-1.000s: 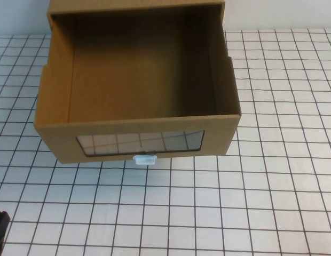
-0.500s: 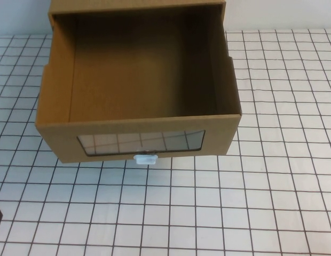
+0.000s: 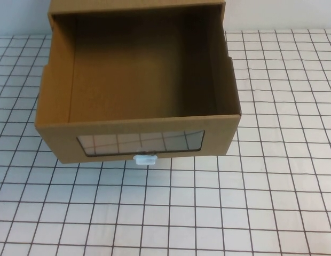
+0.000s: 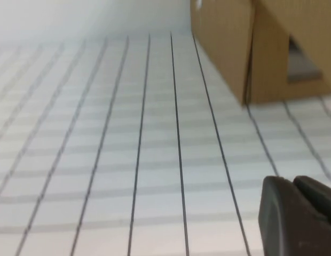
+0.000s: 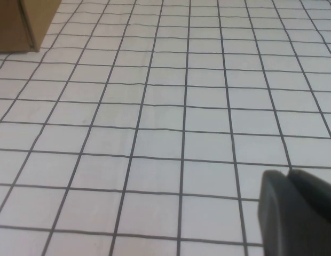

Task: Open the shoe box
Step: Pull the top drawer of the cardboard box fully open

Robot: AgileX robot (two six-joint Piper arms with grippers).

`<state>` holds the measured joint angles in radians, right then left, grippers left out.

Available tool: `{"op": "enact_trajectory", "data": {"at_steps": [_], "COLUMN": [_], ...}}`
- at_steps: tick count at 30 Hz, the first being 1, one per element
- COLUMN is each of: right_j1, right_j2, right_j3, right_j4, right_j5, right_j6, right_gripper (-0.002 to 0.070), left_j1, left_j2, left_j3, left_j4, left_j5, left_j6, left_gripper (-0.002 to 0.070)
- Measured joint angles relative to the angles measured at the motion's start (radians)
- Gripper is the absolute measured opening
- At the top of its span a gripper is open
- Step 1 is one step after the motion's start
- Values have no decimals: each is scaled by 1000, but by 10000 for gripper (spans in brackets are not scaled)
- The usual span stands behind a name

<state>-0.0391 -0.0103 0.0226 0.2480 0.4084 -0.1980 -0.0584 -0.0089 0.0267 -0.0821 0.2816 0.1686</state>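
Gaping shoe box [image 3: 139, 125], bare inside, left gripper [image 4: 294, 186], right gripper [image 5: 289, 180], jaws clenched above table [image 3: 235, 202].

The far end of the shoe box [image 3: 139, 69], at 12 o'clock on the worktop [image 3: 272, 202], is cut off by the high view's edge. The pale tab [image 3: 144, 159] under the front window [image 3: 140, 142] is too small for its make to be told. The left end effector [image 4: 293, 184] is seen only in its own wrist view, low over the worktop near the box: blurred dark fingertips, pressed together and cropped at the frame's corner. The right end effector [image 5: 289, 176], closed, is cropped likewise over bare grid, with only a box corner shown.
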Motion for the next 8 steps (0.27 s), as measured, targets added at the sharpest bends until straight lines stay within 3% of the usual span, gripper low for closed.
{"op": "enact_trajectory", "data": {"at_steps": [8], "right_j1": [0], "right_j2": [-2], "right_j3": [0], "right_j4": [0], "right_j5": [0], "right_j6": [0], "right_gripper": [-13], "left_j1": [0], "left_j2": [-1], "left_j3": [0], "left_j4": [16], "left_j5": [73], "left_j6": [-5], "left_gripper": [-2]}}
